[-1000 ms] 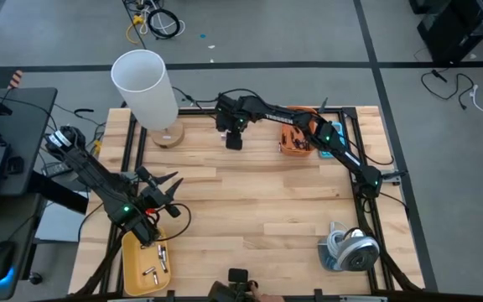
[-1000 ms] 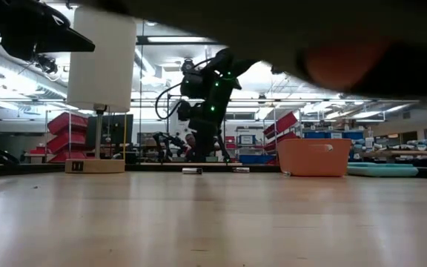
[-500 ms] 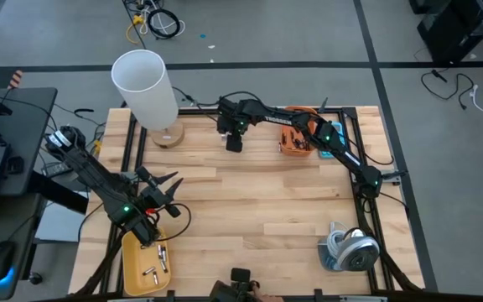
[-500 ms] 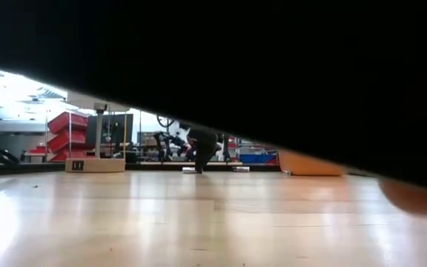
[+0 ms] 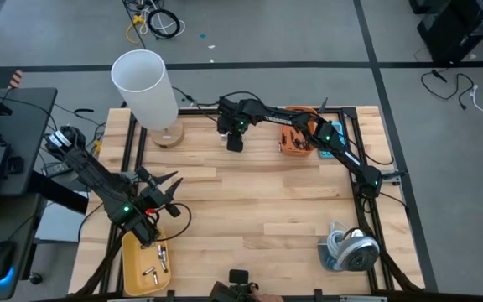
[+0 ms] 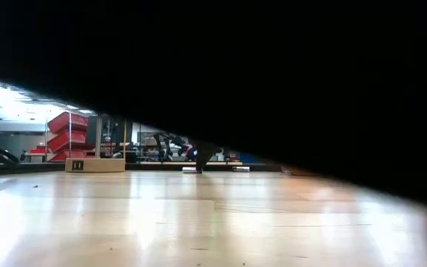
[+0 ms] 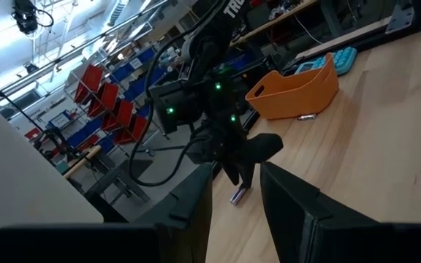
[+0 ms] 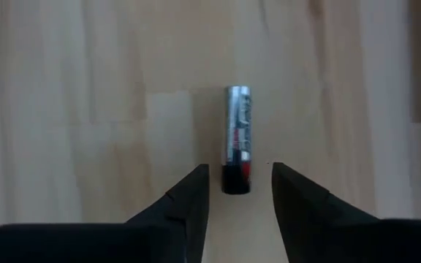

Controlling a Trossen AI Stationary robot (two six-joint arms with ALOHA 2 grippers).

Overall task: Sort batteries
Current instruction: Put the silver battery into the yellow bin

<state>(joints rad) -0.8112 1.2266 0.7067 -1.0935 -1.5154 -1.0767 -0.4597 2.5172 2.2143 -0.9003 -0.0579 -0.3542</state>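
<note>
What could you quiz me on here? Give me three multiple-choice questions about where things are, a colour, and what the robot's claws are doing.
1. Where is the right gripper?
A. At the table's far edge, near the orange bin
B. Over the yellow tray
C. Beside the tape roll

2. What colour is the tall cylinder at the far left corner?
A. Blue
B. White
C. Red

3. How does the right gripper stand to the battery on the wood?
A. Lifting it in the air
B. Fingers open, either side of its near end
C. Shut, far from it

Answers: 1 A, the high view shows it there. 2 B, plainly white from above. 3 B, the right wrist view shows the battery lying flat between the spread fingers.
</note>
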